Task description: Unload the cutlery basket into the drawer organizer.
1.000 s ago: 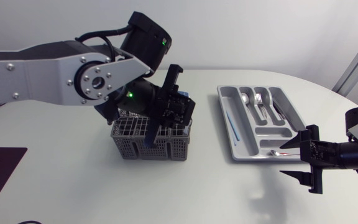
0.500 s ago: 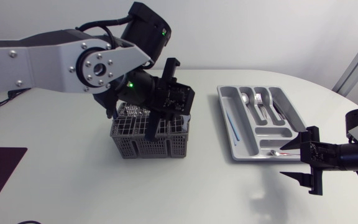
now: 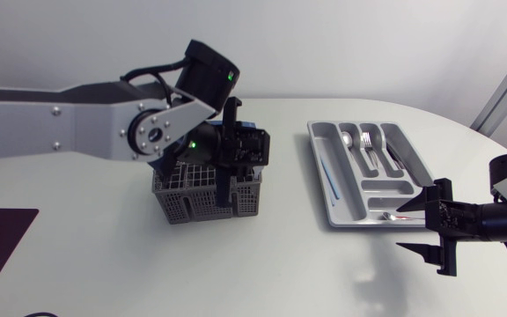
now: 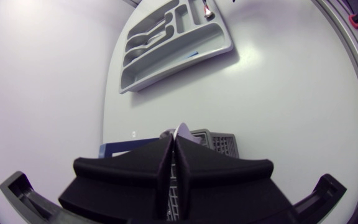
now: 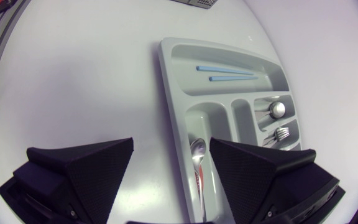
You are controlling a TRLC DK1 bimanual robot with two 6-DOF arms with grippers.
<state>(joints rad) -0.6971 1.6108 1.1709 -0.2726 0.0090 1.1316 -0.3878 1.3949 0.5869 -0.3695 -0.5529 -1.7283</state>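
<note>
Left gripper hangs right above the grey cutlery basket at mid-table, its two wedge fingers pressed together. A pale rounded tip pokes out just past the fingertips, but it cannot be told whether it is pinched. Well apart, at the far side of the table, right gripper sits at the near end of the drawer organizer with its fingers spread wide, holding and touching nothing. A small spoon lies in the organizer's end compartment, below the gap between them. Further along the tray are two blue sticks in the long slot, with a spoon and a fork side by side in neighbouring slots.
</note>
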